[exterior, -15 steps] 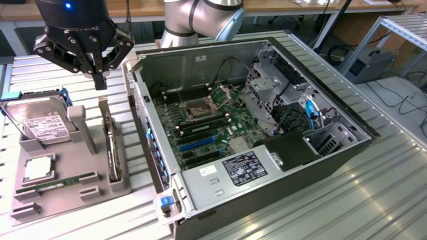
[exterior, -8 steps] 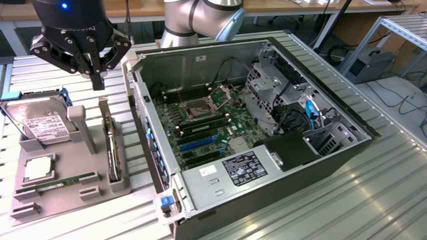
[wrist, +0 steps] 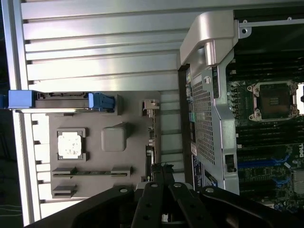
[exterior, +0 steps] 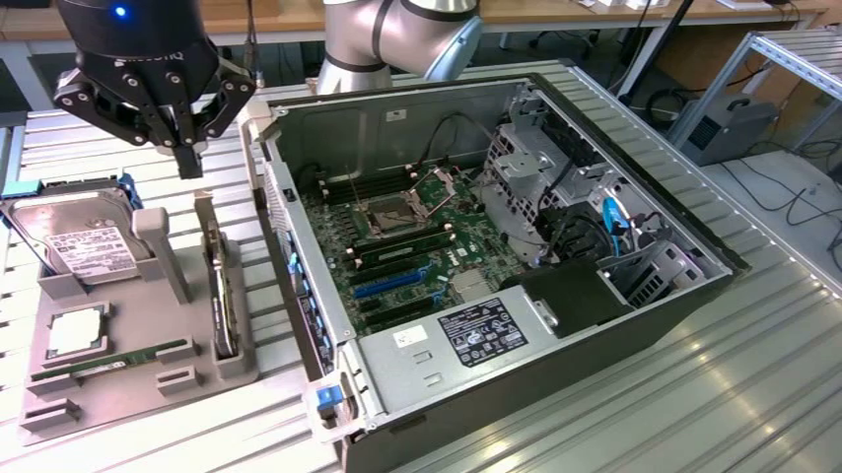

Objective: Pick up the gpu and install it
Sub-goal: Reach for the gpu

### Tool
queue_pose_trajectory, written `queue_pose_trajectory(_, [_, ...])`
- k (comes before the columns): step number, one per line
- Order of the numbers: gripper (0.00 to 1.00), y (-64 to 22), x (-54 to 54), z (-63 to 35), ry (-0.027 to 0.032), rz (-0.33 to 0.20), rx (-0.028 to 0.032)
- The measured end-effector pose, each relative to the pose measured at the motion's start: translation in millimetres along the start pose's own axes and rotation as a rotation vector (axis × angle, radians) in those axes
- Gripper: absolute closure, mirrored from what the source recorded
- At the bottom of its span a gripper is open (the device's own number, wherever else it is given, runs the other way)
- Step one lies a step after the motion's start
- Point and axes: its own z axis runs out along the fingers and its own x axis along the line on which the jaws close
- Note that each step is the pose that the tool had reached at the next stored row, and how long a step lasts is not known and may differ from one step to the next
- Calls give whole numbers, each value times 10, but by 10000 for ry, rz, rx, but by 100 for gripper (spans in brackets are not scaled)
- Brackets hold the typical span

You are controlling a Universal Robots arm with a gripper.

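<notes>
A robot arm's gripper point(exterior: 188, 163) hangs with its fingers pressed together and nothing between them, above the far end of a grey tray point(exterior: 125, 394) on the exterior view's left. The gpu point(exterior: 221, 291) has not been picked up: it stands on its long edge in a slot along the tray's right side, just beside the open case point(exterior: 658, 315), and nothing touches it. From the wrist view the closed gripper point(wrist: 159, 167) lines up close to the card's thin upper edge point(wrist: 151, 135), but a gap shows between the fingertips and the gpu in the exterior view.

The other parts sit in their places on the tray: a hard drive point(exterior: 79, 246) at the far left, a cpu point(exterior: 77, 330) nearer, and a memory stick point(exterior: 112, 363) lying in its groove at the near end.

On the exterior view's right, the case lies on its side with the panel off and the board point(exterior: 414, 251) exposed. The blue slots point(exterior: 394, 283) in the board's near half show no card seated in them.

By the look of it the job stands at its very beginning: the approach to the card is under way, the grasp has not been made, and the lift, the carry to the case and the seating in a slot are all left to do.
</notes>
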Motion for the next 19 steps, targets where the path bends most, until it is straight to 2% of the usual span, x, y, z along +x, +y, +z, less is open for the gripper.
queue_pose_trajectory(19, [89,-47,-3,-2,1,-1,1])
